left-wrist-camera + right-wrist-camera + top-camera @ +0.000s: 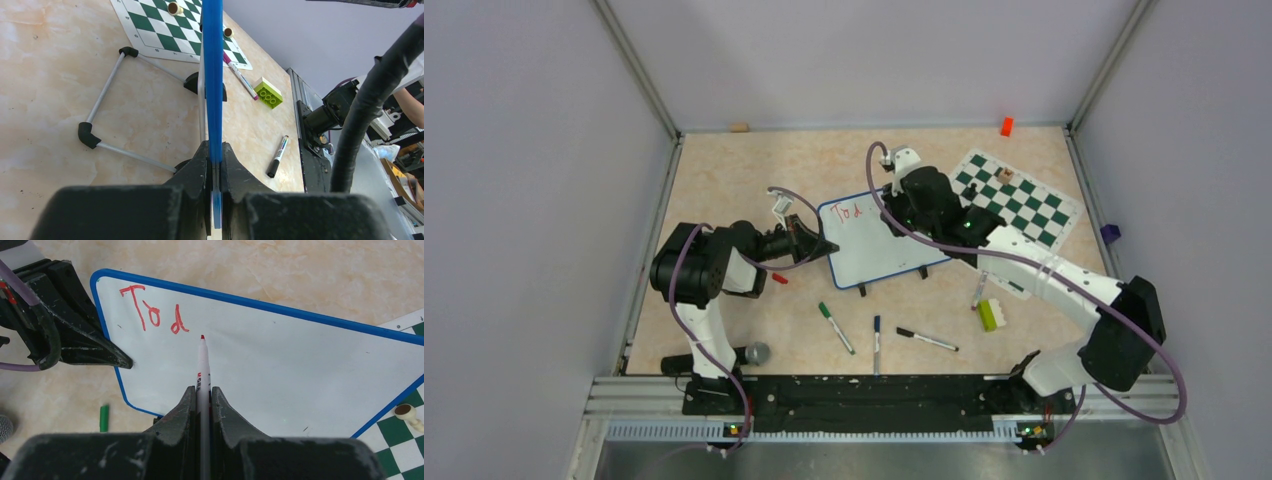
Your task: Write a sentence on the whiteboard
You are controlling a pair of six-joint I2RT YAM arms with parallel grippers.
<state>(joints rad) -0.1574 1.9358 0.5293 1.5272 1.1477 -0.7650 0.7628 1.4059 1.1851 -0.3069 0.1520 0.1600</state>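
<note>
The table (724, 180) is carrying a green-and-white chess mat (1019, 200) that is lying toward its far right corner. The whiteboard (879, 255) is sitting near the table's middle, its right end beside the mat. The left gripper (214, 150) is pinching the board's blue left edge, jaws closed tight on the frame. The right gripper (202, 395) is clamping a red marker (202, 365) between closed jaws, and the tip is pointing at the board just right of the writing. The sentence (152, 310) is reading only "Tod" in the board's upper left corner.
</note>
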